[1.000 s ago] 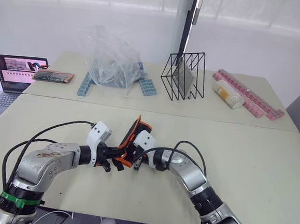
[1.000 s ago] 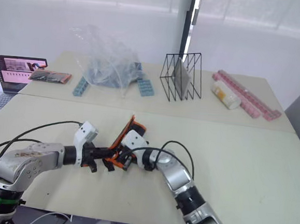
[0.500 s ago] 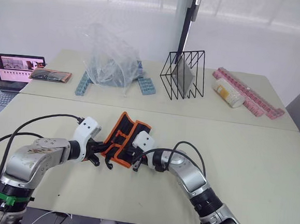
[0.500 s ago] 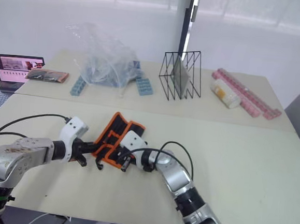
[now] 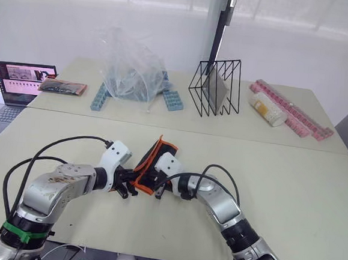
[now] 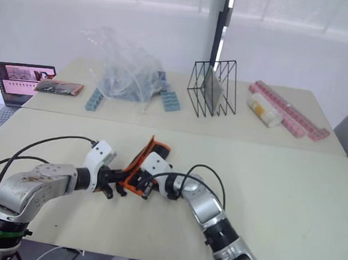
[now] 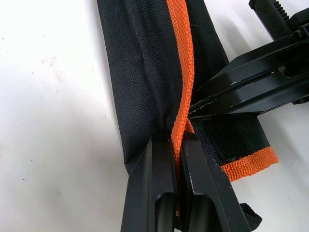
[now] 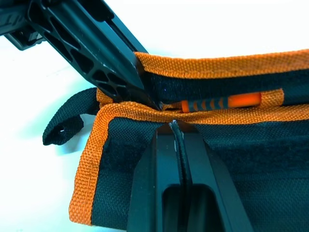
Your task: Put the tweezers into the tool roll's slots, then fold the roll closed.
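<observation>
The tool roll (image 5: 151, 163), black fabric with orange edging, stands half folded on the near table, its flap raised on edge between my two grippers. My left gripper (image 7: 176, 140) is shut on the roll's orange edge (image 7: 181, 58). My right gripper (image 8: 174, 126) is shut on the opposite orange-edged flap (image 8: 145, 112), its tips almost meeting the left fingers (image 8: 91, 46). A black strap loop (image 8: 65, 128) hangs off the roll's end. A slim orange-and-dark piece (image 8: 219, 102) lies under a band inside. The tweezers are hidden in the fold.
On the far table stand a crumpled clear plastic bag (image 5: 131, 66) over blue blocks (image 5: 171, 100), a black wire rack (image 5: 216, 88), pink pill boxes (image 5: 290, 115) and a small dark packet (image 5: 61, 87). A laptop (image 5: 21, 82) sits at far left.
Half a second ago the roll lay spread open with my left gripper pulled out leftward. Now the left gripper has come back right, lifting its half up against the other.
</observation>
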### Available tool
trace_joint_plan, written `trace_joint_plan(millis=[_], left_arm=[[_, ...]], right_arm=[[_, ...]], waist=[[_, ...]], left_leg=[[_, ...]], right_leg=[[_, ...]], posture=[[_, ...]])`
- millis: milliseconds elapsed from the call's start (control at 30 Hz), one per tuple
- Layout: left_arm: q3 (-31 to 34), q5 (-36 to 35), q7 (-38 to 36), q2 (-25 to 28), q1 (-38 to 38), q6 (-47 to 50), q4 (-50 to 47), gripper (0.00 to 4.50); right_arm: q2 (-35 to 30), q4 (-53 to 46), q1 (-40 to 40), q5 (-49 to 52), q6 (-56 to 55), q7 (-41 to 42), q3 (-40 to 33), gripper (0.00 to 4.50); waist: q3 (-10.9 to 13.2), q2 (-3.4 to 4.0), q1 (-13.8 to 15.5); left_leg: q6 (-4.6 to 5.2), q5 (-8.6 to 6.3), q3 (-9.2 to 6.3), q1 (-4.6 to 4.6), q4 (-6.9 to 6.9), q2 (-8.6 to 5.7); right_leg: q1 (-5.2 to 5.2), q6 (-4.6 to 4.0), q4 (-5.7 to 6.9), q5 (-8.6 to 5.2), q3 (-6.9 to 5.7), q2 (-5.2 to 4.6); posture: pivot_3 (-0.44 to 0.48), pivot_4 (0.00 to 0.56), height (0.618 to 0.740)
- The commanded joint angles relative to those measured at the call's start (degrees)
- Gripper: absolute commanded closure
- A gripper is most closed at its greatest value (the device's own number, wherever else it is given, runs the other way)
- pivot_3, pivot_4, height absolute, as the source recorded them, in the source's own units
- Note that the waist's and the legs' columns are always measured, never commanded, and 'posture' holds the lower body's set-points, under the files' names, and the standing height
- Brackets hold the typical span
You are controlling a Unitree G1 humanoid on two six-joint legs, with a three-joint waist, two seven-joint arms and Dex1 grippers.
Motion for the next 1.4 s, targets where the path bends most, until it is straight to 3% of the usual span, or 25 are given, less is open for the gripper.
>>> trace_joint_plan(millis=[33, 467, 800, 967, 1400], left_arm=[[-5.1, -0.3, -0.4, -3.0, -0.3, 0.5, 0.0, 4.45], [-8.2, 2.2, -1.3, -6.7, 2.8, -1.0, 2.9, 4.45], [-9.4, 7.0, -2.2, -9.9, 6.0, -8.1, 10.4, 4.45], [-9.1, 7.6, -2.5, -10.7, 5.8, -7.8, 10.1, 4.45], [-9.7, 9.4, -3.9, -10.4, 4.7, -8.0, 10.6, 4.45]], right_arm=[[-0.7, 3.5, 2.2, -1.9, 3.3, -0.2, 1.7, 4.50], [-0.9, 1.8, 2.4, -1.5, 4.5, 0.2, 1.1, 4.50], [-1.6, -2.4, 3.2, 0.3, 5.7, 1.6, -0.1, 4.50], [-0.9, -4.4, 3.4, 1.2, 4.9, 0.9, -1.9, 4.50], [-0.3, -5.9, 4.4, 1.6, 4.8, 1.5, -2.4, 4.50]], waist=[[0.0, 0.05, 0.4], [-0.4, 0.29, 0.9], [-1.0, 1.08, 1.9], [-1.0, 1.08, 2.0], [-1.0, 1.02, 2.5]], left_leg=[[0.00, 0.00, 0.00, 0.01, 0.01, -0.01], [-0.02, 0.02, -0.15, 0.15, 0.04, -0.23], [0.09, 0.08, -0.34, 0.32, -0.01, -0.90], [0.09, 0.08, -0.36, 0.51, -0.01, -1.12], [0.09, 0.07, -0.12, 0.57, 0.00, -1.04]], right_leg=[[0.00, 0.01, -0.02, 0.00, 0.00, 0.00], [0.13, 0.10, -0.20, -0.02, 0.00, -0.14], [0.59, 0.31, -0.56, -0.18, -0.01, -0.70], [1.03, 0.25, -0.84, -0.38, -0.02, -0.97], [0.80, 0.30, -0.85, -0.40, 0.25, -0.94]], posture=[[0.000, 0.150, 0.720], [0.000, 0.150, 0.720], [0.000, 0.150, 0.720], [0.000, 0.150, 0.720], [0.000, 0.150, 0.720]])
